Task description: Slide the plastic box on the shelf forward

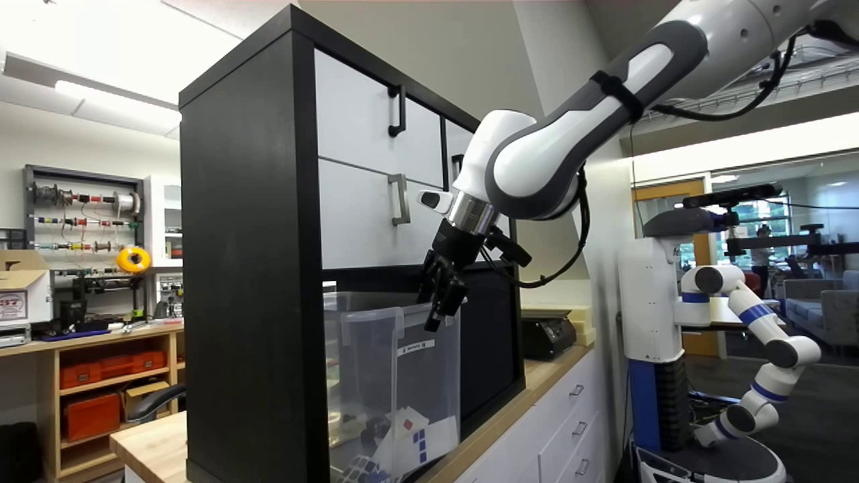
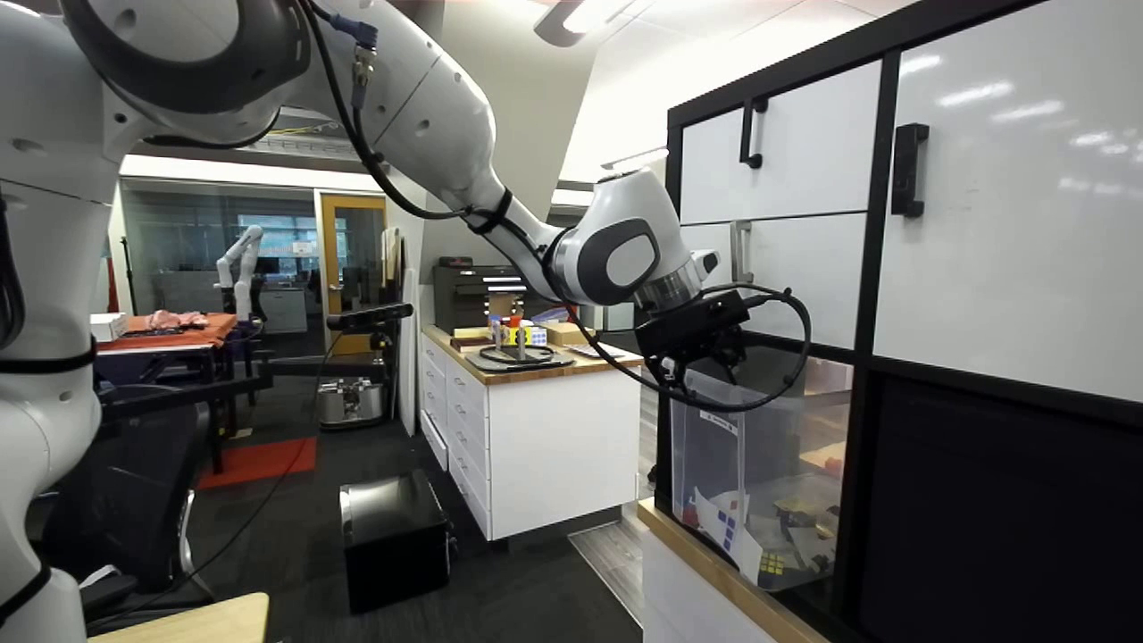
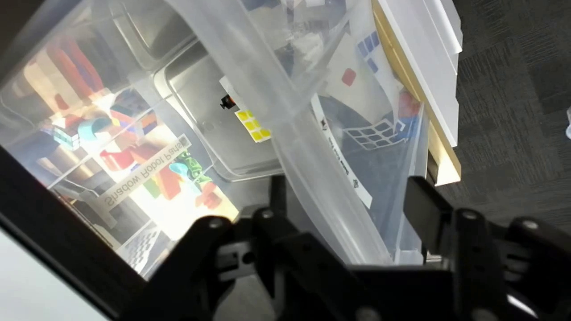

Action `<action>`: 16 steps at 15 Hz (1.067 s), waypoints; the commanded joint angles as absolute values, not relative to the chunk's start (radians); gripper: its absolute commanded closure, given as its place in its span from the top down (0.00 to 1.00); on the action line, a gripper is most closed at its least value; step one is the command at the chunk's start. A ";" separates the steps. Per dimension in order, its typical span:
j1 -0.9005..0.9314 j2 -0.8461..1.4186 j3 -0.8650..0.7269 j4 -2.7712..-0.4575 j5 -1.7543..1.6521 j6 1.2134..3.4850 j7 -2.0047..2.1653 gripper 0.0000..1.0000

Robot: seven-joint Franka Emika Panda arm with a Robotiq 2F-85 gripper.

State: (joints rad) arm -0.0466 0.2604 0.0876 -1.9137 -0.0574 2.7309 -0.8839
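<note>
1. Box [image 1: 423, 382] sits inside the shelf [image 1: 241, 268] at one end, directly under the white drawers [image 1: 359, 215].
2. Fingers [image 3: 424, 207] spread apart, straddling its front rim [image 3: 317, 180]; can't tell if touching.
3. Probably set there so closing clamps the rim for a forward pull.

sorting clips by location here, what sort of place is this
Probably a robotics lab or workshop: an exterior view shows another robot in the background and a rack of spools, and the wrist view shows a mirrored label reading "Shadow Robot Parts".
</note>
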 commanded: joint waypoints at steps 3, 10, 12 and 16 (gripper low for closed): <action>-0.083 0.258 0.117 -1.906 -0.012 2.763 -0.975 0.28; -0.095 0.190 0.119 -1.976 0.028 2.777 -1.059 0.08; -0.098 0.170 0.120 -2.004 0.054 2.778 -1.098 0.07; -0.095 0.107 0.113 -2.091 0.088 2.806 -1.148 0.08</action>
State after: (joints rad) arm -0.0744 0.2118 0.1000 -1.9714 0.0461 2.7761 -1.1134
